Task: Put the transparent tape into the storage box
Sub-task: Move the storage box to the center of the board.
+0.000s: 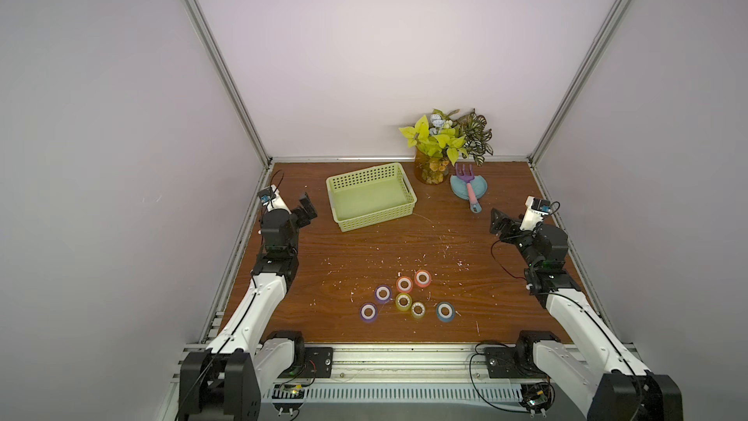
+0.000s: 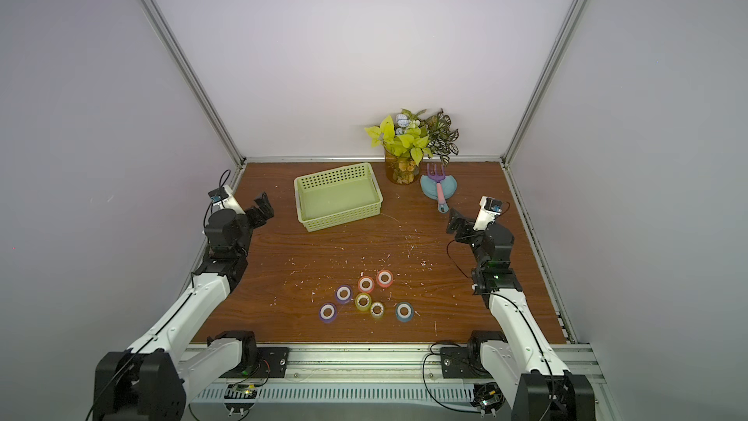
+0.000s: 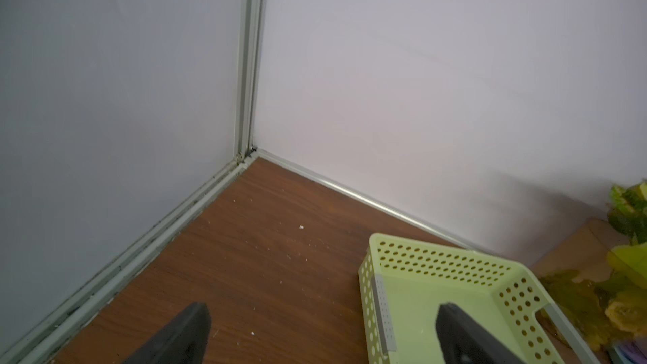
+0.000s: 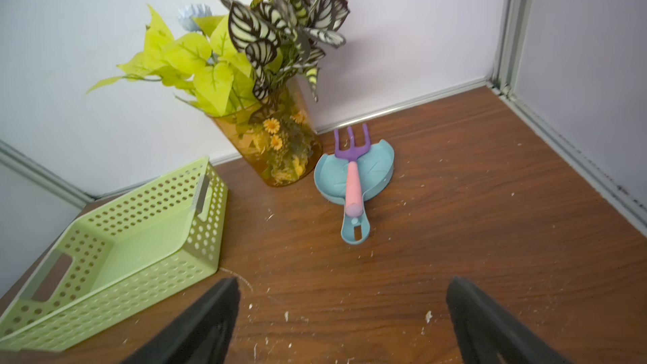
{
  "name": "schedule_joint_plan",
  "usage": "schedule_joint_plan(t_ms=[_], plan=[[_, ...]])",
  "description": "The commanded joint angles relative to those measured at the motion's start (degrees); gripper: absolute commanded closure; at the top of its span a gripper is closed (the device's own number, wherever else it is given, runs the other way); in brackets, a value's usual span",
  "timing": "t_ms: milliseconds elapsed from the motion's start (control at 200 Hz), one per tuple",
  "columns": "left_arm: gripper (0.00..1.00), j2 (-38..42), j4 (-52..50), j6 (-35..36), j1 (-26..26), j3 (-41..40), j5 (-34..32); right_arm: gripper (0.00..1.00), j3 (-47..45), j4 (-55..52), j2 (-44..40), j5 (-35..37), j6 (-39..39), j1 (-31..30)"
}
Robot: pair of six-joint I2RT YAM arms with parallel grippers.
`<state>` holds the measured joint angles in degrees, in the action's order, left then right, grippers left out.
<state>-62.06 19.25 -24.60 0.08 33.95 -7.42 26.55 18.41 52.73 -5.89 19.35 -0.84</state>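
Several small translucent tape rolls lie flat in a cluster near the table's front middle in both top views: purple (image 1: 368, 311), orange-red (image 1: 422, 277), yellow (image 1: 403, 300), colourless (image 1: 418, 309) and blue (image 1: 445, 310) (image 2: 404, 311). The light green storage box (image 1: 376, 218) (image 2: 342, 218) (image 3: 437, 260) (image 4: 140, 274) stands empty at the back, left of centre. My left gripper (image 1: 307, 208) (image 3: 324, 309) hovers open beside the box's left end. My right gripper (image 1: 497, 222) (image 4: 343, 281) hangs open at the right side, facing the blue dish. Both grippers are far from the rolls and hold nothing.
An amber vase of artificial plants (image 1: 431, 172) (image 4: 276, 148) stands against the back wall right of the box. A round blue dish (image 1: 479, 188) (image 4: 378, 166) carrying a pink and purple toy rake (image 1: 469, 190) lies beside it. Walls with metal rails enclose three sides.
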Motion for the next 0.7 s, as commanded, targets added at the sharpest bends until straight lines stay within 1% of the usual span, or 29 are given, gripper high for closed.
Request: schedule_joint_plan(t_ms=[0,75,115,150,265,395,480,555,631,691], plan=[[0.00,-5.45,-9.24,-2.07,0.72,4.93,7.02,0.01,4.11,-6.24,0.45,-6.18,1.01,-1.06],[0.00,-9.95,-11.78,-1.56,0.69,8.65,9.92,0.01,5.66,-9.42,1.76,-6.96,0.89,-1.81],[0.01,-12.51,-13.20,-1.38,0.65,10.57,11.15,0.01,6.37,-10.46,2.62,-8.60,0.20,-2.18],[0.01,-14.32,-14.22,-1.41,0.39,11.99,11.17,0.01,7.02,-11.40,3.30,-9.61,-0.33,-2.61],[0.00,-19.79,-16.48,-0.89,-0.93,15.95,10.90,0.01,9.05,-14.17,5.54,-9.90,-1.73,-5.06],[0.00,-25.27,-18.11,-0.07,-3.75,19.98,8.73,0.01,10.87,-17.60,7.58,-5.33,-1.88,-8.41],[0.05,-28.85,-19.21,-0.15,-5.02,22.90,8.63,0.01,11.22,-18.74,8.29,-2.39,-2.56,-10.69],[0.12,-31.71,-19.69,-0.40,-5.30,25.05,10.11,0.01,11.07,-19.37,8.68,-0.79,-2.80,-12.13],[0.18,-33.77,-20.29,-0.79,-5.43,26.68,10.92,0.01,10.74,-19.64,8.81,-0.49,-2.42,-12.67],[0.21,-34.98,-20.73,-0.96,-5.51,27.58,11.20,0.01,10.55,-19.74,8.71,-0.46,-2.12,-12.78]])
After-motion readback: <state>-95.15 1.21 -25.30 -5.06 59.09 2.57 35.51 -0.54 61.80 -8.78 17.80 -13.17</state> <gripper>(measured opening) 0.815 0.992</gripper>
